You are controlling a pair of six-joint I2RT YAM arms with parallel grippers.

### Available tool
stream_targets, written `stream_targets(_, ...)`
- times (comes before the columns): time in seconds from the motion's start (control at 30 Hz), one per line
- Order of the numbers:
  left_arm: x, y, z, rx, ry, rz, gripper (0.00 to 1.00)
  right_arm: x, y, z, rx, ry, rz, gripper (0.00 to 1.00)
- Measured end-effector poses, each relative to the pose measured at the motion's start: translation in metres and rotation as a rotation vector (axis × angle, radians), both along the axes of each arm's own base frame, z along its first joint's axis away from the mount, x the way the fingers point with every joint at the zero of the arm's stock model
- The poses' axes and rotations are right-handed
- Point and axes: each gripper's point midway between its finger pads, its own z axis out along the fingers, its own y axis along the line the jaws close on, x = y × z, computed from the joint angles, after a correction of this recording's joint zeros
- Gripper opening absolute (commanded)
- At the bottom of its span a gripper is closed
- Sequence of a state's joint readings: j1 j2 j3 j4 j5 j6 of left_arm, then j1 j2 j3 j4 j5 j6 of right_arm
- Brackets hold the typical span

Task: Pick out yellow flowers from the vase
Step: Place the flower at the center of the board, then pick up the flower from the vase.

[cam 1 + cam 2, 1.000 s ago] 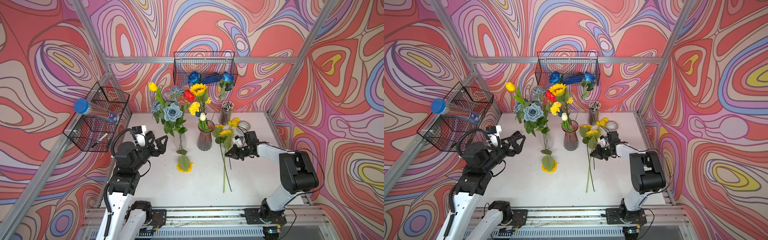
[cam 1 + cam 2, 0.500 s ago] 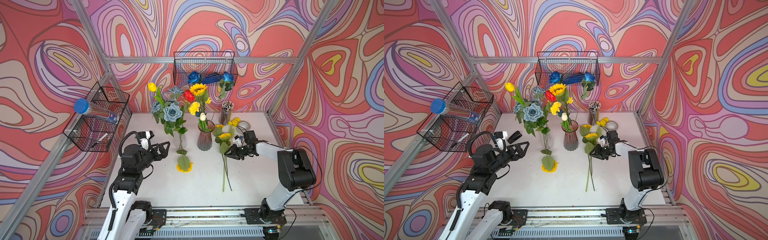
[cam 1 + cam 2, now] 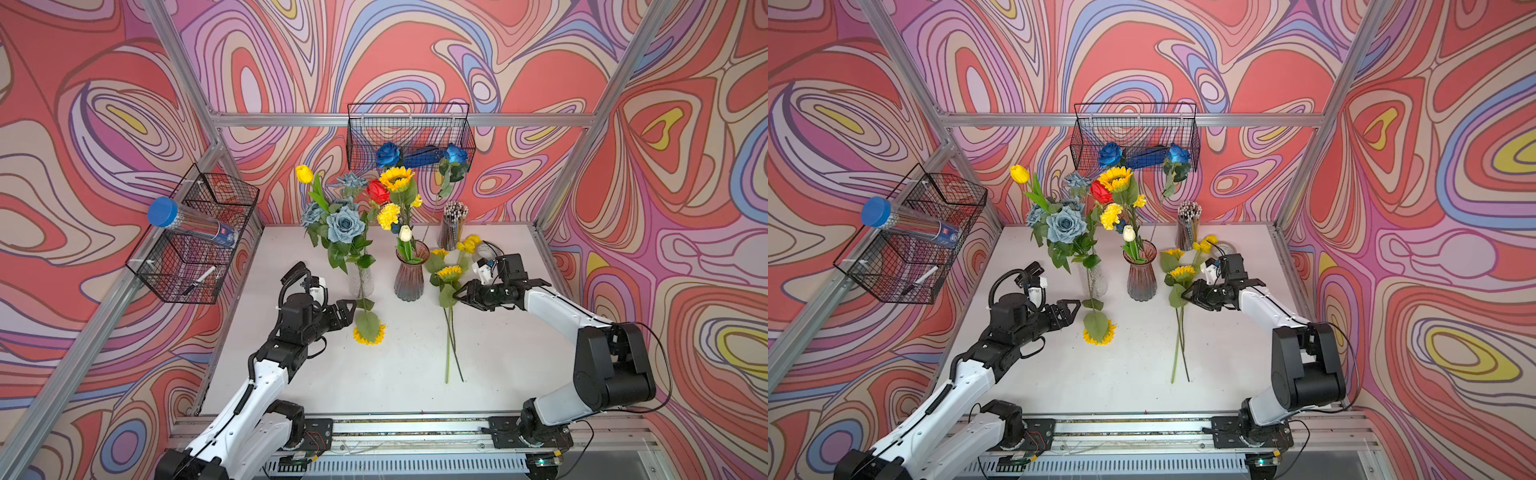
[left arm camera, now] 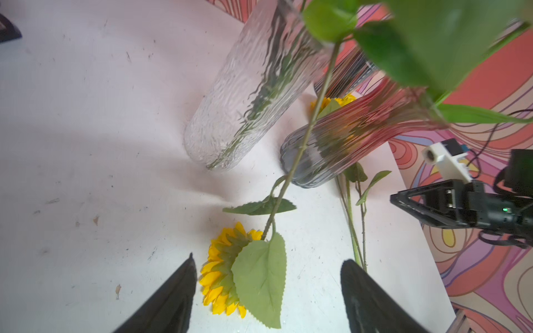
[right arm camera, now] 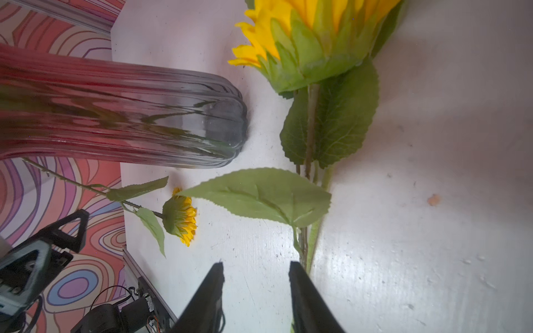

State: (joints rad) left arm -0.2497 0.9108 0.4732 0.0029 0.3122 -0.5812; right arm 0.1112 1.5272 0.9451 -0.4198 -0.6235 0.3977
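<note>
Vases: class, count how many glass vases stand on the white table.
2. The clear textured vase stands toward the robot's left; the pink ribbed vase stands beside it, toward the robot's right. Both are upright. No other seems hidden.

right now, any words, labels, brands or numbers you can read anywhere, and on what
No text can be read in any view.
Label on the blue-capped tube in the side basket: a dark blue patch with a red and white mark, too small to read.
Nothing else shows any lettering.
</note>
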Motion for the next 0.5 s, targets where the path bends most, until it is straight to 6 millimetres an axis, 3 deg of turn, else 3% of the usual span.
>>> stream_targets(0.13, 0.006, -0.009, -0.013, -0.022, 0.003, -0.017, 0.66, 0.000, -0.001, 0.000, -0.003, -0.001, -0.002, 0.41)
stream_targets(0.5, 0.024, -0.026, -0.005, -0.061, -0.112, -0.066, 0.64, 0.000, -0.001, 0.000, -0.003, 0.001, -0.003, 0.41)
